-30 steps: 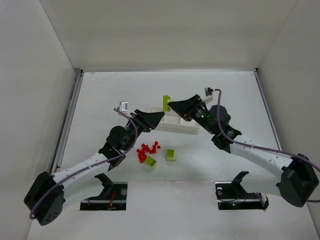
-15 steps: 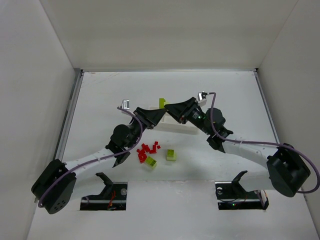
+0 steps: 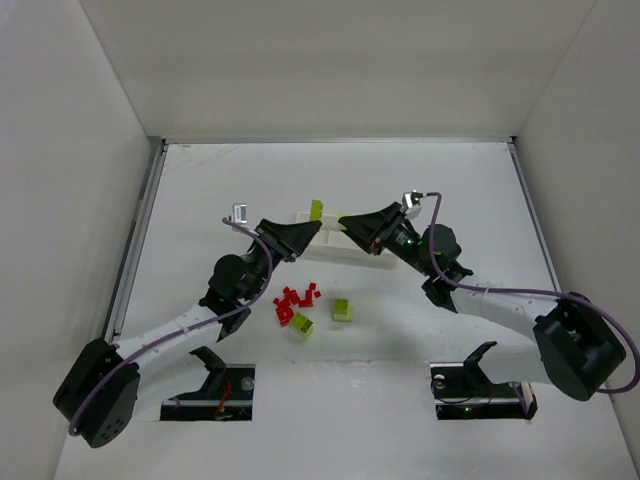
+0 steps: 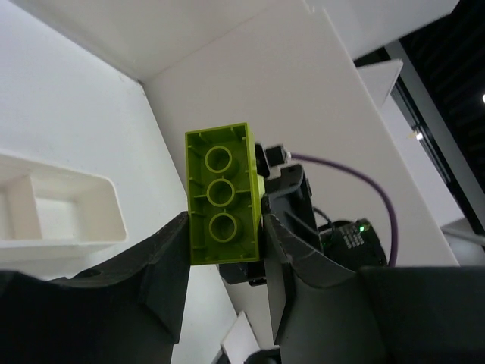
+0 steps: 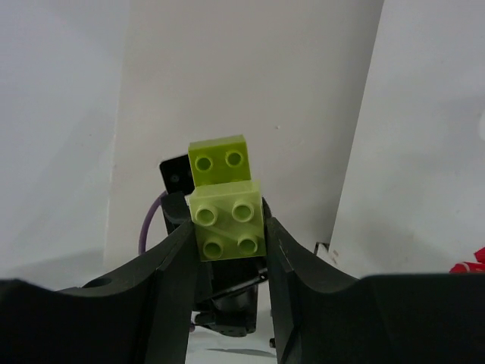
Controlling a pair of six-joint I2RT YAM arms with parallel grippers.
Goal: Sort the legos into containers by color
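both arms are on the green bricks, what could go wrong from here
1. The left gripper holds the long green brick and the right gripper holds the pale square brick. The two bricks seem stuck together, so pulling them apart could pop one loose and drop it outside the tray.
2. The two grippers sit almost tip to tip, so a small misalignment could make them collide.

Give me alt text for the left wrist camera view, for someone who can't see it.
A lime-green brick, hollow underside toward the camera, is clamped in the left gripper. The right arm sits just behind it; the white tray lies at left.
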